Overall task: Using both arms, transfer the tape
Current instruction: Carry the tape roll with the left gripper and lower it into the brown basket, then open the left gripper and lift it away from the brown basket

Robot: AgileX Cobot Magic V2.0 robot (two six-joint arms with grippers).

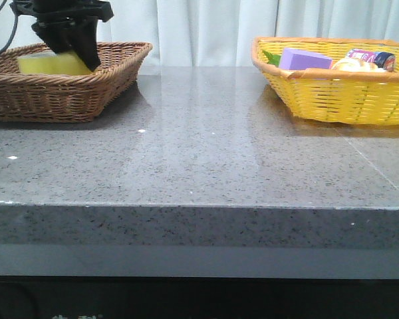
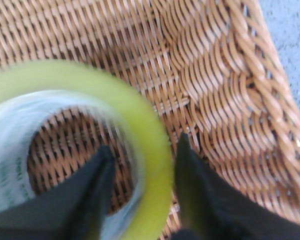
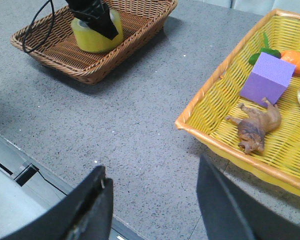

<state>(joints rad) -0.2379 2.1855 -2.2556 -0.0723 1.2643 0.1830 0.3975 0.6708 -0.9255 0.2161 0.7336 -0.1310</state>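
Observation:
The tape point(image 1: 50, 64) is a yellow roll lying in the brown wicker basket point(image 1: 53, 100) at the far left. My left gripper point(image 1: 70, 43) reaches down into that basket from above. In the left wrist view, the roll's yellow wall point(image 2: 157, 160) passes between the two black fingers of the left gripper point(image 2: 144, 160), one inside the core and one outside, with small gaps on both sides, so it is open. The right wrist view shows the tape point(image 3: 92, 35) under the left gripper point(image 3: 97, 15) from afar. My right gripper point(image 3: 150, 185) hangs open over the grey table near its front edge, holding nothing.
A yellow basket point(image 1: 339, 100) stands at the far right with a purple box point(image 1: 304, 60), a brown toy animal point(image 3: 255, 127), a carrot point(image 3: 297, 62) and other small items. The grey stone table point(image 1: 199, 153) stretches between the baskets. A black cable point(image 3: 32, 25) trails over the brown basket's rim.

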